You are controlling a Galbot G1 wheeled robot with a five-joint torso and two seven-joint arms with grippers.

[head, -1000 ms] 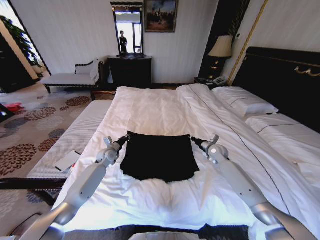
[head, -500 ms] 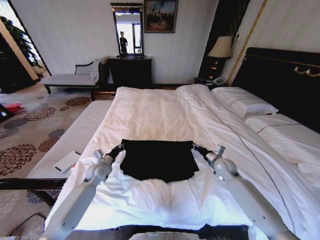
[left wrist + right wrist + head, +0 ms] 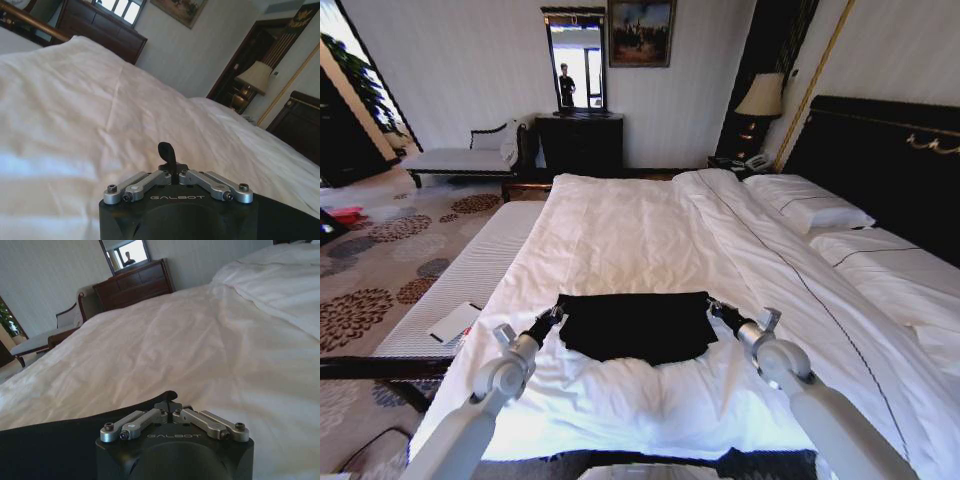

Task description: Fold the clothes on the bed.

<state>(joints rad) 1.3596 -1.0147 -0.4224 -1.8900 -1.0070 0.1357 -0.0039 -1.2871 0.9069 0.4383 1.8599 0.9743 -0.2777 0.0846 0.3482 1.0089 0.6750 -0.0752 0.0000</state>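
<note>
the left gripper pinched the left corner of one soft black t-shirt, its jaws pressed together on the cloth. the shirt lay as a wide rectangle, long axis running left to right, on the rumpled white duvet of the bed near its foot. the right gripper pinched the right corner likewise.

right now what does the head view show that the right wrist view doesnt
Only the head view shows both arms at once: the left pincer and right pincer each shut on a far corner of the black T-shirt, plus the pillows and lamp. Only the right wrist view shows the right pincer's linkage close up, shirt fabric beside it. Both share the white duvet, dresser and mirror.
</note>
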